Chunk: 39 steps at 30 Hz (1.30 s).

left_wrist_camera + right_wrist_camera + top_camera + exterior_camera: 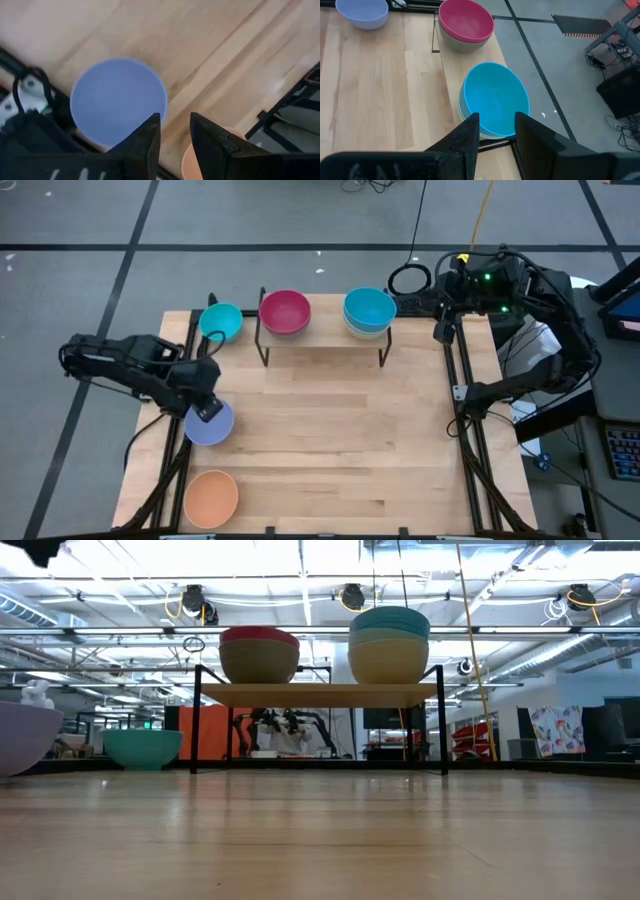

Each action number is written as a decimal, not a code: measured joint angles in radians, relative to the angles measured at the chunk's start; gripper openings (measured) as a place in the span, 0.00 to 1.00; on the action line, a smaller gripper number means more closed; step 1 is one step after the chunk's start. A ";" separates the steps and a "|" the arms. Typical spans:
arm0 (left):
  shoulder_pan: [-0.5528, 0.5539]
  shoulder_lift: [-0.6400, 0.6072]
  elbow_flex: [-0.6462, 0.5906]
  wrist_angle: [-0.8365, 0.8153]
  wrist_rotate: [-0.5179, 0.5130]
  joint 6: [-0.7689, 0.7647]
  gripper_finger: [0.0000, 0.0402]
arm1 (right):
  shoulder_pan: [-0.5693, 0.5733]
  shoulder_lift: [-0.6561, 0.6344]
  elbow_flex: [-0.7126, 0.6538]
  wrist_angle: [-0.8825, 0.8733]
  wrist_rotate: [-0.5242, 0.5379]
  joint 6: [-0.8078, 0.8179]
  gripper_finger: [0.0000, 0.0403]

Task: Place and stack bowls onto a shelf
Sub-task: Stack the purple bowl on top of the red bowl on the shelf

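Dark parted left fingers (175,137) — nothing held — over round smooth lavender bowl (118,100).

Black jointed arms (120,365), looped cables.

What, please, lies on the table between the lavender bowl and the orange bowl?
Nothing: in the high view only bare tabletop separates the lavender bowl from the orange bowl. The left gripper hovers over the lavender bowl's rim.
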 joint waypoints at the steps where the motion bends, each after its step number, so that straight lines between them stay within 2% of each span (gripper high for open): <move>1: 0.000 0.002 -0.016 -0.001 0.017 -0.009 0.29 | 0.000 0.000 0.000 0.000 0.000 -0.004 0.29; 8: 0.000 0.018 -0.116 0.008 0.073 -0.061 0.32 | 0.000 0.000 0.000 0.022 0.000 -0.027 0.29; 11: 0.000 0.022 -0.167 0.056 0.073 -0.105 0.32 | 0.000 0.000 0.000 0.028 0.000 -0.038 0.29; 23: -0.055 0.022 -0.380 0.346 0.055 -0.098 0.32 | 0.000 0.000 0.000 0.052 0.000 -0.078 0.29; 29: -0.073 0.022 -0.471 0.367 0.033 -0.132 0.32 | 0.000 0.000 0.000 0.052 0.000 -0.084 0.29; 39: -0.075 0.022 -0.551 0.465 0.028 -0.132 0.32 | 0.000 0.000 0.000 0.052 0.000 -0.086 0.29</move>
